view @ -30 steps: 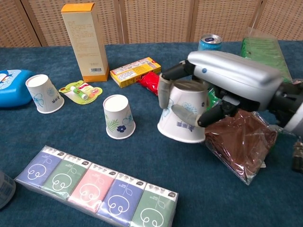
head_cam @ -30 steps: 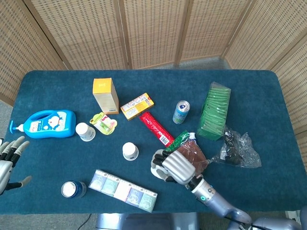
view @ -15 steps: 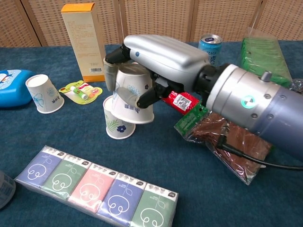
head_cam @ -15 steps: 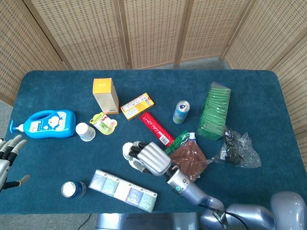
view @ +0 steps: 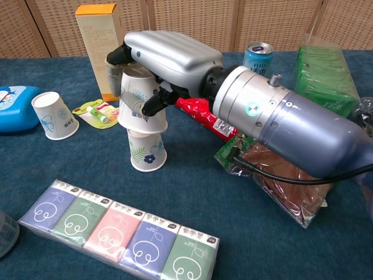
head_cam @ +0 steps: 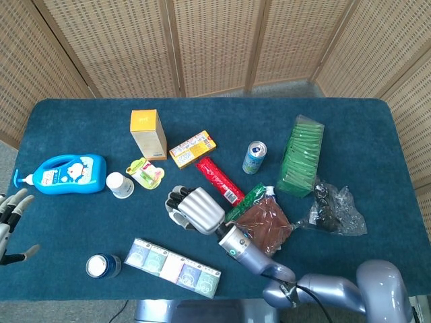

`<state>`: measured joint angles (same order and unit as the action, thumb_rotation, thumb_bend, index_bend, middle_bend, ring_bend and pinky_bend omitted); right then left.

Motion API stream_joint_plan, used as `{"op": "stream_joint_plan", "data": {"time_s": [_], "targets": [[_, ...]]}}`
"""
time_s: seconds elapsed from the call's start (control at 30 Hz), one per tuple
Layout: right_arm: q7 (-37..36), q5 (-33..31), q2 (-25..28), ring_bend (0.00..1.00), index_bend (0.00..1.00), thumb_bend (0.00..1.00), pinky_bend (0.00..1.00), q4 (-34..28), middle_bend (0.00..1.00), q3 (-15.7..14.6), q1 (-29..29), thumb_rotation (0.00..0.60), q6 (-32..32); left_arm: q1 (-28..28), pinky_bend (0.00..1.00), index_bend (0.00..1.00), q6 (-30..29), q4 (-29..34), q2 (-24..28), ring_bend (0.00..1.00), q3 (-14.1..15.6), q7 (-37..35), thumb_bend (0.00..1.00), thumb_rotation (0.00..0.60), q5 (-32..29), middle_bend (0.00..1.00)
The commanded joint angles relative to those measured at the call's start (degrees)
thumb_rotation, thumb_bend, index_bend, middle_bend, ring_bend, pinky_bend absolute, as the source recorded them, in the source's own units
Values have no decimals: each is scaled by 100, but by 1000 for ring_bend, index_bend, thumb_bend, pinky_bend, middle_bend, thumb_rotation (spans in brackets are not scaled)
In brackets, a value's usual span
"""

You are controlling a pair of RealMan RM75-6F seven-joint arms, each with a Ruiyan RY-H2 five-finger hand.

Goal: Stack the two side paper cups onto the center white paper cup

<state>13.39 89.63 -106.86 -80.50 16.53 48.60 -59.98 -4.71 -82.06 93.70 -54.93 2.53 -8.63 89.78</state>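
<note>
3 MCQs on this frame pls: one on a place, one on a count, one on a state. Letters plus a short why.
1. Where is the cup that the right hand holds?
A. above the center cup
B. beside the blue can
C. on the tissue pack

2. How many paper cups show in the chest view?
A. two
B. three
C. five

3. How does the side cup at left stand?
A. lying on its side
B. crushed flat
C. upside down, apart from the others

Answers:
1 A, the held cup sits over the center cup's top.
2 B, one held, one beneath it, one at left.
3 C, its wide rim is on the table, with nothing touching it.
</note>
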Motion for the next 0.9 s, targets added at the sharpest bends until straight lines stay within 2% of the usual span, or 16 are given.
{"op": "stream_joint_plan", "data": {"time_s": [0.03,0.27,0.9], "targets": [[62,17,-233,313,484,619,661,407,465,13,194,600,-1,11,0,0,-19,-14,8,0,-8,-10,227,600,-13,0],[-167,20,-507,313,484,619,661,930,464,-57,359,600,-82,25,0,0,-17,-78,30,0,-42,-60,227,600,-99,0],[-203,161,-633,312,482,603,661,1411,461,-242,540,600,-373,49,0,0,-60,-78,64,0,-54,-136,228,600,-71,0]]}}
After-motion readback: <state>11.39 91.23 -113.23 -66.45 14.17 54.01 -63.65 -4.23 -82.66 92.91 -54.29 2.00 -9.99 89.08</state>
